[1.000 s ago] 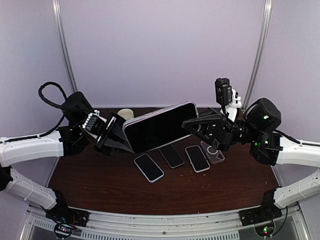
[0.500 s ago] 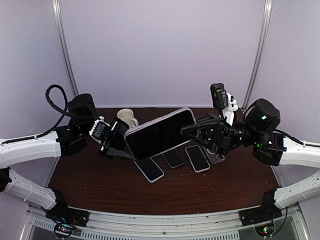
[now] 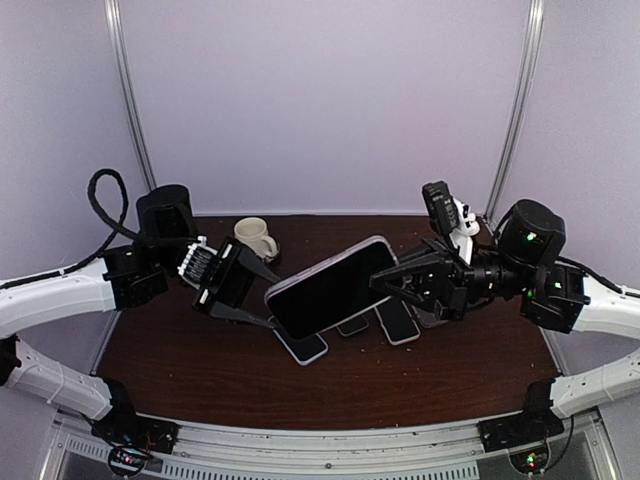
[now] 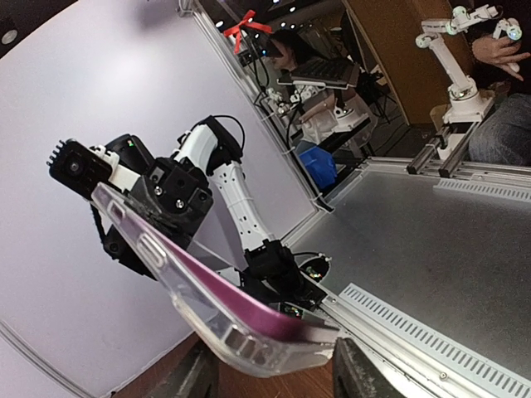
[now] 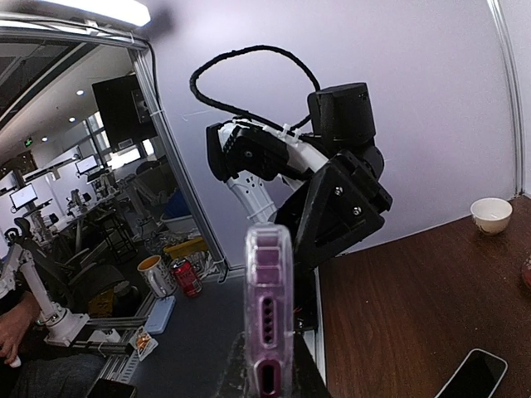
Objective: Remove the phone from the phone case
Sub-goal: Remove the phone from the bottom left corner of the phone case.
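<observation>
Spare phones (image 3: 305,348) lay flat on the desk (image 3: 200,370). Above them the phone (image 3: 335,288), seated in its clear case (image 4: 207,307), hung tilted between the arms. The right fingers (image 3: 408,280) were clamped on its right end. The left fingers (image 4: 197,375) stood parted astride the left corner, contact unclear. Judged step: re-gripping before the peel. The next move needs purchase on the case lip alone. A mug (image 3: 255,238) sat at the far left.

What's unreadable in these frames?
- Top view: middle table phone mostly hidden under the cased phone.
- Left wrist: left gripper fingertips show at the bottom edge; case contact unclear.
- Right wrist: cased phone seen edge-on; right gripper pads hidden behind it, so phone-to-case seating is unreadable.
</observation>
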Robot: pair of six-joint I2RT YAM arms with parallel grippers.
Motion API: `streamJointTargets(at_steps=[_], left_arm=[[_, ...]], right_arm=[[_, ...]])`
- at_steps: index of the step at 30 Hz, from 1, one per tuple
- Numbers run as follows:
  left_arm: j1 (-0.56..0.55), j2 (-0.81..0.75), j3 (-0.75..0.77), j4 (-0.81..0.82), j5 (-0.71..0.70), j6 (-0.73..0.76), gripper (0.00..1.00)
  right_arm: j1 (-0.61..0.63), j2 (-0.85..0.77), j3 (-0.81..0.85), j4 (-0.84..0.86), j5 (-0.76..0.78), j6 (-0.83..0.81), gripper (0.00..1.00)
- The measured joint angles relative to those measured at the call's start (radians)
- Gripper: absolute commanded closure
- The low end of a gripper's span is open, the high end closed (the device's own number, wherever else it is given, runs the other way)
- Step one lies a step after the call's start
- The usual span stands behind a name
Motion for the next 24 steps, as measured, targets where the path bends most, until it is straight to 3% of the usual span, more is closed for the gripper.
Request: streamJointTargets(at_steps=[9, 24], left_arm=[[0.000, 0.003, 0.001, 0.037, 0.034, -0.084, 0.49], [0.000, 0.024, 0.001, 0.069, 0.041, -0.134, 0.64]], right_arm=[[-0.002, -0.001, 0.000, -0.029, 0.012, -0.050, 1.00], [-0.002, -0.006, 0.000, -0.041, 0.017, -0.094, 1.00]])
